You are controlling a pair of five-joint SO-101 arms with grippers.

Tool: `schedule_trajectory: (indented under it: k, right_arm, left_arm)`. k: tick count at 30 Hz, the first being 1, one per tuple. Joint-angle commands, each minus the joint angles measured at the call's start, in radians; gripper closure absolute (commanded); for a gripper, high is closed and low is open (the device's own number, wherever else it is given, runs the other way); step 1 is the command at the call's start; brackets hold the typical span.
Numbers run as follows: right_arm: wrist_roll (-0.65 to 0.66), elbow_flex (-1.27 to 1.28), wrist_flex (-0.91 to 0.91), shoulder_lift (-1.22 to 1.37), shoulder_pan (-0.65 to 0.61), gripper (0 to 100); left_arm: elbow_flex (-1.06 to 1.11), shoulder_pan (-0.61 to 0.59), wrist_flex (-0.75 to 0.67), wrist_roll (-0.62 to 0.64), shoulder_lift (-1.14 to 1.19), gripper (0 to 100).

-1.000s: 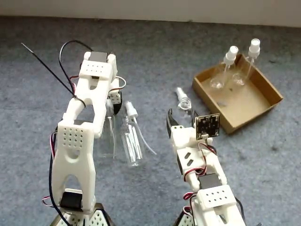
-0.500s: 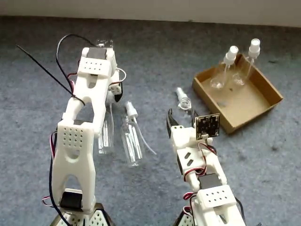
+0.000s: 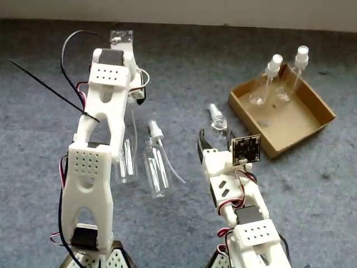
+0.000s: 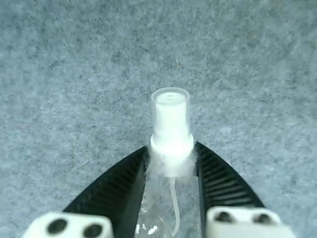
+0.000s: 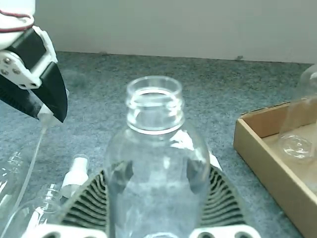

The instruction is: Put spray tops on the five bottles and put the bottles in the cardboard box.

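High view sets the grey tabletop (image 3: 184,67) under both arms. The cardboard box (image 3: 284,120) sits at two o'clock, with two capped bottles (image 3: 265,84) standing in it. Two more bottles (image 3: 156,167) lie side by side at eight o'clock, one partly under the left arm. Near the centre the right end effector (image 5: 156,171) is clamped on an open bottle (image 5: 154,148), upright, its neck bare. At eleven o'clock, raised above the tabletop, the left end effector (image 4: 172,148) is clamped on a spray top (image 4: 170,119), its thin tube (image 5: 32,153) hanging below.

The step in hand looks like capping the third bottle. The next move likely calls for carrying the spray top toward four o'clock until it is over the bare neck. The tube would go in first, then the collar would be seated squarely.

No brand, label or writing can be read on the bottles or box.
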Motion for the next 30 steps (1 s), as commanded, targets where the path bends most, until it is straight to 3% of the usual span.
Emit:
schedule_trajectory:
  k: [1,8,12,27,30]
  right_arm:
    - [0.012,0.082,-0.021,-0.018,0.007,96.1]
    - [0.006,0.087,-0.021,-0.018,-0.039,96.1]
    - [0.011,0.131,-0.021,-0.018,-0.105,96.1]
    - [0.012,0.131,-0.03,-0.018,-0.111,96.1]
    - [0.012,0.134,-0.107,-0.018,-0.108,96.2]
  left_arm:
    - [-0.153,0.019,0.051,0.002,-0.025,91]
    - [-0.262,0.018,0.06,0.005,-0.028,92]
    - [-0.243,0.022,0.061,0.005,-0.105,100]
    - [0.186,0.197,0.058,0.003,-0.604,100]
    - [0.245,0.237,0.057,0.002,-0.704,100]
